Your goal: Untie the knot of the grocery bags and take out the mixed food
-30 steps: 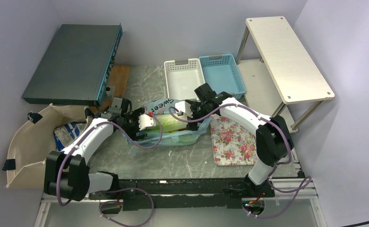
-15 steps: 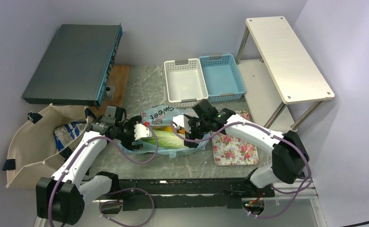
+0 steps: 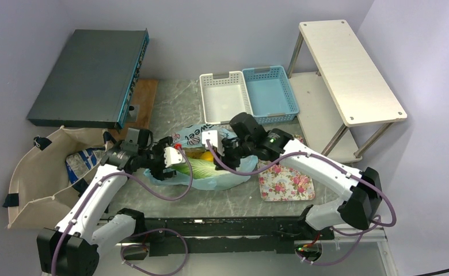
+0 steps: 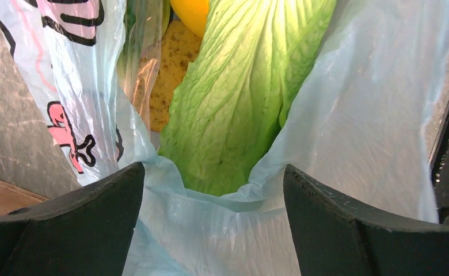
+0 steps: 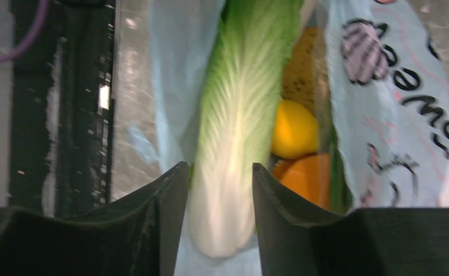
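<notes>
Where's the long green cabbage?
From above, the cabbage lies inside the open blue bag at mid-table, with a round yellow thing just behind it and the flowered tray to its right.

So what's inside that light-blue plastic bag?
A long napa cabbage lies in the light-blue bag, with a yellow round item, an orange piece and a brown spongy piece beside it. Anything underneath is covered by cabbage and plastic.
</notes>
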Motion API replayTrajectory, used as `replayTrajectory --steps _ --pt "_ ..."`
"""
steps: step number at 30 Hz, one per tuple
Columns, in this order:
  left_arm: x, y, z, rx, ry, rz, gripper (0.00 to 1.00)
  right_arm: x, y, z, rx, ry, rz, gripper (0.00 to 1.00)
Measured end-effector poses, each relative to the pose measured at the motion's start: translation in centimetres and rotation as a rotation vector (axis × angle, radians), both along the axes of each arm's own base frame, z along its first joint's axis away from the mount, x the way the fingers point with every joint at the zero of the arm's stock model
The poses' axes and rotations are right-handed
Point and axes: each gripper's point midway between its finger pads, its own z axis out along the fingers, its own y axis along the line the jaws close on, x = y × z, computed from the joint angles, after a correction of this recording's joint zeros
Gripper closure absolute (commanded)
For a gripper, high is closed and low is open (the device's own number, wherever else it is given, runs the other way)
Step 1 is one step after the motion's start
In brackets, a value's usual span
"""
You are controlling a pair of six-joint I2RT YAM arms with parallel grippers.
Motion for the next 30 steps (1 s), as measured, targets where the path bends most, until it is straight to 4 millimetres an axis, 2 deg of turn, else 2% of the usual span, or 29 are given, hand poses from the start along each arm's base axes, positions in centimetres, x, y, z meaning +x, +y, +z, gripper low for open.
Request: replayTrajectory --steps 4,6,10,15,19,23,28,29,30 --pt "-0.5 -0.6 0.5 -0.013 -0.007 -0.009 0.1 -1.7 1.7 -0.3 0.004 0.011 0.023 0.6" --pt "-0.6 -0.7 0.9 -0.018 -0.021 -0.009 0.08 -1.9 2.4 -0.8 0.001 0.009 0.02 0.54" --pt "-1.0 -0.5 1.2 -0.02 -0.047 -0.001 0.03 -0.7 3.3 -3.4 -0.043 0.014 -0.021 0.4" --pt "-1.7 -0.1 1.3 -0.029 -0.051 0.035 0.0 -0.1 3.4 -7.0 -0.102 0.03 -0.045 0.27" --pt "-2.1 0.4 2.1 -0.052 -0.067 0.087 0.01 0.2 3.7 -8.3 -0.117 0.025 -0.04 0.25" --pt "-2.5 1.0 3.0 -0.088 -0.072 0.153 0.01 0.9 4.3 -9.8 -0.133 0.021 -0.052 0.4" --pt "-3.1 1.9 4.3 -0.139 -0.056 0.252 0.01 1.2 4.7 -9.5 -0.132 0.015 -0.062 0.93" --pt "-3.1 1.9 4.8 -0.152 -0.058 0.265 0.01 1.4 4.6 -9.4 -0.138 0.012 -0.068 1.0" --pt "-3.1 1.8 5.5 -0.169 -0.063 0.277 0.01 1.5 4.6 -9.1 -0.144 0.009 -0.075 1.0"
